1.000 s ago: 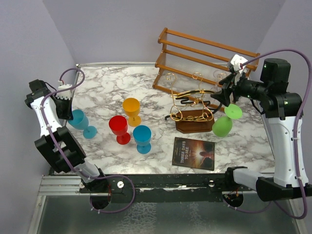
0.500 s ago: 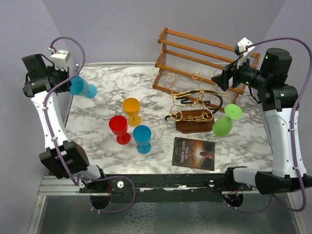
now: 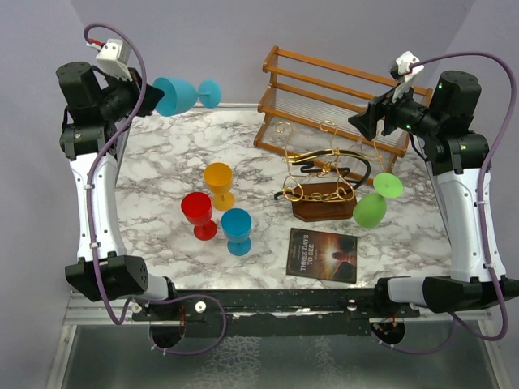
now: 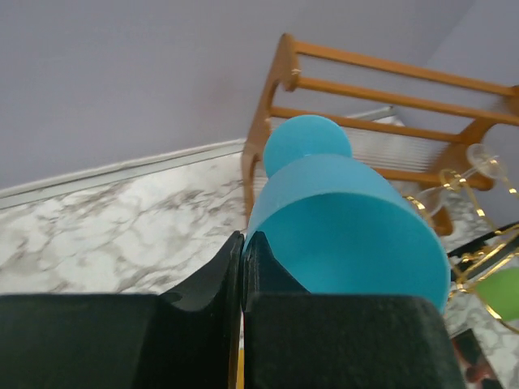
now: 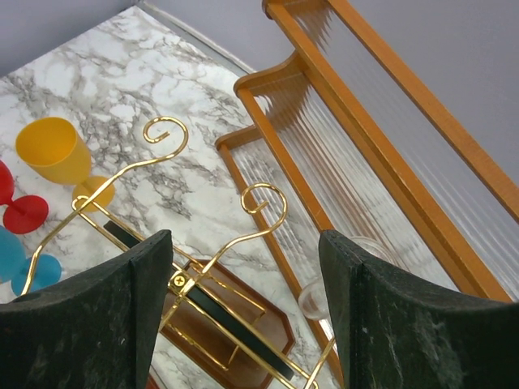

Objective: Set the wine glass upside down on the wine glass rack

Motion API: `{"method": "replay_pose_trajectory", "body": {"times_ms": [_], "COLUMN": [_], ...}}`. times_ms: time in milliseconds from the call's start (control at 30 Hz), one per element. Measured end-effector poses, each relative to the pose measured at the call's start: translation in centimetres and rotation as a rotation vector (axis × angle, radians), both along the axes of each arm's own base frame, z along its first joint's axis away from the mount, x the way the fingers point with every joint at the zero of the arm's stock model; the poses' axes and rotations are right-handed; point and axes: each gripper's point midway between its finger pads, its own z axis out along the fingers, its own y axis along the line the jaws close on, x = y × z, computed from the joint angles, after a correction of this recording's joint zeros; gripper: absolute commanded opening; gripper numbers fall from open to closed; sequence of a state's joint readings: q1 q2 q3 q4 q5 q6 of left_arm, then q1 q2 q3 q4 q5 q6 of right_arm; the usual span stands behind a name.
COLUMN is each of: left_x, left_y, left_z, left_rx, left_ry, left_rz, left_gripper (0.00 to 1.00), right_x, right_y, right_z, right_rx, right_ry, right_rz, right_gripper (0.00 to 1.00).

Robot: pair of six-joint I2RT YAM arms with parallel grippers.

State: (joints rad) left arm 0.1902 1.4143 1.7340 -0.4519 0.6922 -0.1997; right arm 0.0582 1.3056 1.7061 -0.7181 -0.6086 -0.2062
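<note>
My left gripper (image 3: 144, 97) is raised high at the back left, shut on the rim of a teal wine glass (image 3: 176, 95) that lies sideways with its foot pointing right. In the left wrist view the fingers (image 4: 203, 300) are pressed together beside the glass bowl (image 4: 349, 219). The wine glass rack (image 3: 324, 172), gold wire loops on a dark wooden base, stands right of centre. A green glass (image 3: 373, 204) hangs upside down on its right end. My right gripper (image 3: 362, 123) is open and empty, above the rack's gold loops (image 5: 263, 194).
Yellow (image 3: 219, 180), red (image 3: 199, 212) and blue (image 3: 237, 227) glasses stand mid-table. A book (image 3: 323, 254) lies near the front. A large orange wooden slatted shelf (image 3: 340, 93) stands at the back, with a clear glass (image 5: 357, 259) by it.
My left arm has lifted the teal glass off the table at the left, raised it high toward the back and tipped it sideways. My right gripper has risen slightly.
</note>
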Motion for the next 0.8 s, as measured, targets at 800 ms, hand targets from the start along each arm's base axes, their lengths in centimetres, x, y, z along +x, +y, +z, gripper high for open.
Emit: {"method": "replay_pose_trajectory", "body": {"times_ms": [800], "left_x": [-5.2], "left_y": [-19.9], "left_z": [3.9], "left_rx": [-0.206], "left_ry": [-0.059], "left_rz": [-0.462], "left_gripper": [0.00], "right_x": [-0.5], "right_y": [10.2], "right_z": [1.3], "right_rx": [0.213], "right_ry": [0.078], "right_rz": [0.215], "right_gripper": [0.56]}}
